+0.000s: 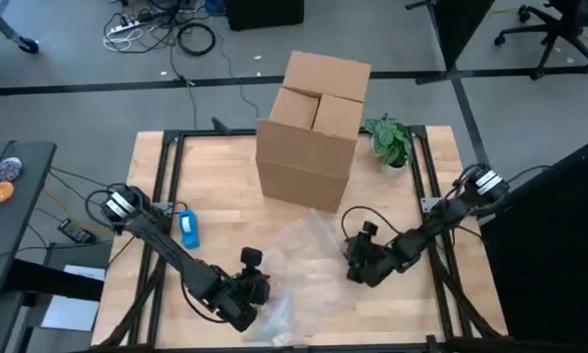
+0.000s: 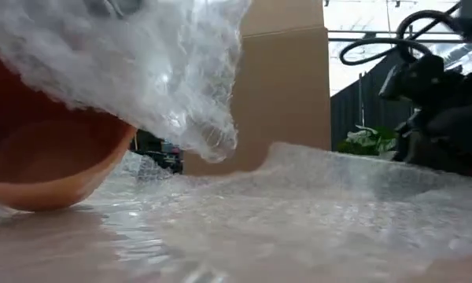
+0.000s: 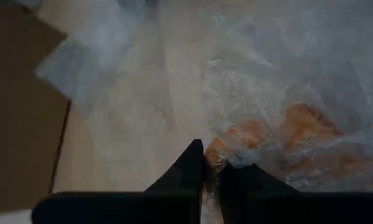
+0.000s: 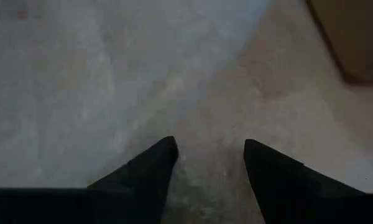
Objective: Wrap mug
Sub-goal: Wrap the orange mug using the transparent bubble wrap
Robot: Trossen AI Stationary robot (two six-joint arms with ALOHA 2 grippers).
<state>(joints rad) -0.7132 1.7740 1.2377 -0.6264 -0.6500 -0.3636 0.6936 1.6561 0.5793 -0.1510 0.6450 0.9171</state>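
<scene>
An orange mug point(image 2: 47, 157) lies on its side near the table's front edge, its mouth toward the low camera. Through the wrap it shows as orange point(image 3: 292, 140) in the left wrist view. A clear bubble wrap sheet point(image 1: 309, 250) is spread on the table's middle, and part of it is drawn up over the mug point(image 2: 141, 55). My left gripper point(image 1: 260, 292) is shut on the wrap beside the mug. My right gripper point(image 1: 358, 267) stands open just over the sheet's right part point(image 4: 205, 168), nothing between its fingers. My left gripper pinches the bubble wrap point(image 3: 212, 163) between its two fingers right beside the mug; one layer or several, I cannot tell. The held part is lifted over the mug, a loose flap point(image 2: 208, 134) hanging down past it, while the sheet's other part lies on the table.
A large cardboard box point(image 1: 314, 127) stands at the far middle, just behind the sheet. A small potted plant point(image 1: 390, 142) is at the far right, and a blue object point(image 1: 188, 228) lies at the left. Bare wood shows between the blue object and the wrap.
</scene>
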